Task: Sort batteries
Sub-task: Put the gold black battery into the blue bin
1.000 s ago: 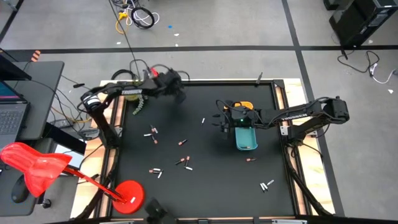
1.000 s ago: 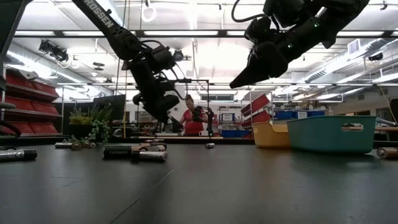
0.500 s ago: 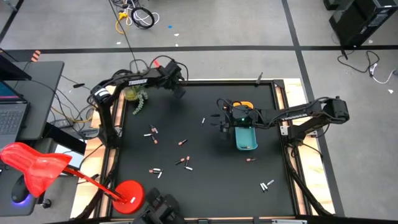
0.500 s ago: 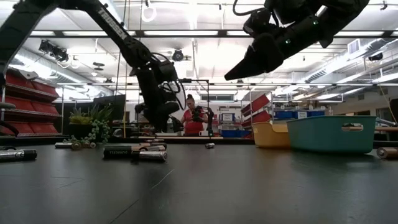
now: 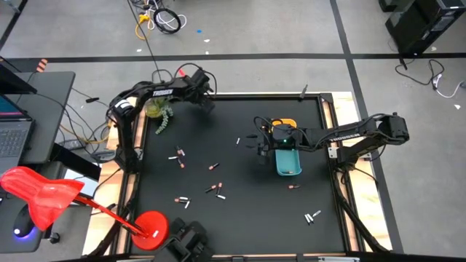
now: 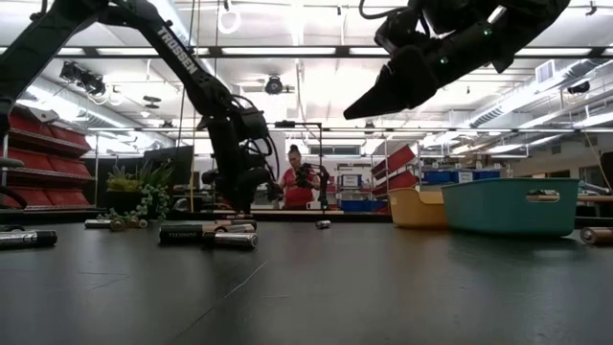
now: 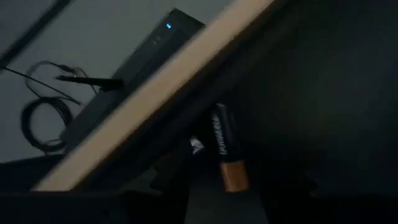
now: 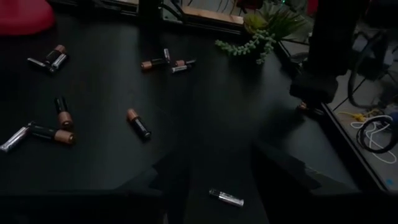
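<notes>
Batteries lie loose over the black table, mostly left of centre: a pair near the left side, a few mid-table, a cluster twd the near edge, two by the near right corner, one just near-side of the teal tray. None visible in either tray from above.

One dark cell w/ copper end shows in your left wrist cam, close in front of the left gripper, right by the wooden table rim. Too dim there: can't tell if that gripper holds it or stands open.

A silver cell lies on the table under the right gripper. That gripper hangs above the table, just left of the teal tray, jaws apart, nothing in them.

Yellow tray touches the teal one's far end.

Left gripper is at the far left part of the table, beside the small green plant.

A person stands in the room beyond the table.
</notes>
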Robot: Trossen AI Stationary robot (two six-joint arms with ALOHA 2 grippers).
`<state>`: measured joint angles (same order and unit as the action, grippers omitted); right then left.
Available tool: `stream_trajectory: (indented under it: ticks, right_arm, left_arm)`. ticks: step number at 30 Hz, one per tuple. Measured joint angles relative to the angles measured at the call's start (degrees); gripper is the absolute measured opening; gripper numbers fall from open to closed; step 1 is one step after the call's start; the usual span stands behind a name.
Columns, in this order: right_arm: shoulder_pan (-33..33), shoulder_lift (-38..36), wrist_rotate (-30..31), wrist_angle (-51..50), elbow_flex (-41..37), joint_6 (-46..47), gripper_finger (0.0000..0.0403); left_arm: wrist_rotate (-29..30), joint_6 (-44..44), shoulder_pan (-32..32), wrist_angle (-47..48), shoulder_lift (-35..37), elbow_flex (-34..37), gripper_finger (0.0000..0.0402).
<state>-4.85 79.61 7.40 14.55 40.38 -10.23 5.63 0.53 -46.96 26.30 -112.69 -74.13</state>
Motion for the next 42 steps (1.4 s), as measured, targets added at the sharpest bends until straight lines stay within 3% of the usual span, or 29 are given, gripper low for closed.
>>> stream_trajectory:
  ticks: [8,16,32,42]
  right_arm:
    - [0.3,0.0,0.0,0.0,0.0,-0.1,0.0172]
    - [0.3,0.0,0.0,0.1,0.0,-0.2,0.0171]
    - [-2.0,0.4,-0.2,-1.2,0.0,1.8,0.0171]
    - [-4.7,14.5,-2.3,6.3,0.0,2.5,0.0174]
  left_arm:
    - [-3.0,0.1,1.3,0.6,-3.5,-0.3,0.0143]
    - [2.3,3.7,3.5,2.3,-3.6,-0.3,0.0014]
    - [1.7,8.5,7.9,6.6,-0.6,0.3,0.0000]
    - [-1.9,10.4,12.6,7.2,1.7,0.4,0.0000]
